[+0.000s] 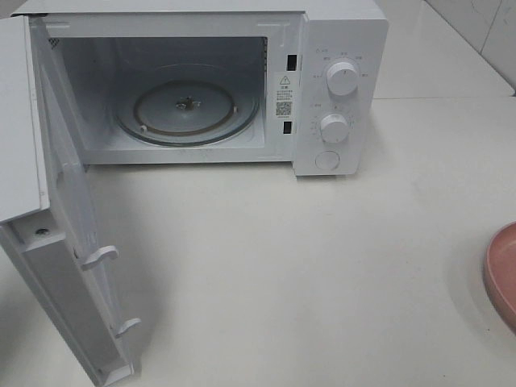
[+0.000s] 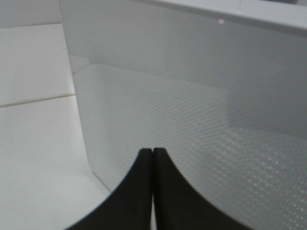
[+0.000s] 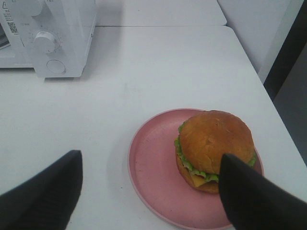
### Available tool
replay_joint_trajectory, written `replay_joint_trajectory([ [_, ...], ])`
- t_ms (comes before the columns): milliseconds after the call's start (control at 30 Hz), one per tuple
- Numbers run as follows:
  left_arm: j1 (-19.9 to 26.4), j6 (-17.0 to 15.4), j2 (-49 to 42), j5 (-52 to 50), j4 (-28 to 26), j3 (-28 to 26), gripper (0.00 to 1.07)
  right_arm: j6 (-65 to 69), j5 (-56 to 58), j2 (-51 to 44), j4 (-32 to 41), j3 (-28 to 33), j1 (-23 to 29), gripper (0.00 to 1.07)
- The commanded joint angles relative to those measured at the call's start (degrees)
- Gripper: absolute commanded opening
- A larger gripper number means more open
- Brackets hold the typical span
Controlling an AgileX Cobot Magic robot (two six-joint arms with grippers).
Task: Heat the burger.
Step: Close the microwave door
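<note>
The burger (image 3: 215, 148) sits toward three o'clock on the pink plate (image 3: 153, 172); the right hand (image 3: 151, 191) hovers wide open, holding nothing, and the left hand (image 2: 152, 154) is closed tight, empty, by the microwave door (image 2: 192, 105)

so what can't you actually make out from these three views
- Burger: shows only in the right wrist view; one right finger covers its near edge. The high view's right edge cuts it out, leaving a sliver of pink plate.
- Both arms: absent from the high view, so their position is unclear.
- Microwave dial markings: too small to read.
- Left wrist view: filled by the dotted door panel behind the shut fingers.
</note>
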Motion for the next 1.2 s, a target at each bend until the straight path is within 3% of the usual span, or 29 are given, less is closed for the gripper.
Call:
replay_joint_trajectory([
  [33,-5.84,1.43,3.90,-0.34,-4.35,-2.75,0.00,-0.46,-0.80,-1.38,0.00,0.11,-0.29,0.76],
  [67,-5.84,1.43,3.90,-0.34,-4.35,-2.75,0.00,-0.46,-0.80,-1.38,0.00,0.11,-0.29,0.76],
  [100,-8.94,4.07,5.61,-0.34,-8.71,-3.72,0.00,-0.46,-0.80,-1.38,0.00,0.11,-0.29,0.76],
  [167,-10.54,5.16,6.25,-0.40,-10.60,-4.18,0.00,-0.46,-0.80,-1.38,0.00,0.11,-0.29,0.76],
  [200,-13.41,6.53,8.02,-0.40,-14.73,-5.33,0.00,-0.46,-0.80,-1.38,0.00,0.11,-0.29,0.76],
  [367,-19.08,7.28,12.15,-0.63,-20.00,-8.25,0.00,-0.46,-0.80,-1.38,0.00,0.11,-0.29,0.76],
  [733,-28.99,7.28,20.23,-0.52,-24.24,-16.67,0.00,-0.46,-0.80,-1.38,0.00,0.11,-0.29,0.76],
  [1133,-34.78,7.28,26.41,0.34,-26.47,-25.21,0.00,-0.46,-0.80,-1.38,0.00,0.11,-0.29,0.76],
  [1200,-36.33,7.28,28.42,3.04,-27.27,-29.16,0.00,-0.46,-0.80,-1.38,0.00,0.11,-0.29,0.76],
])
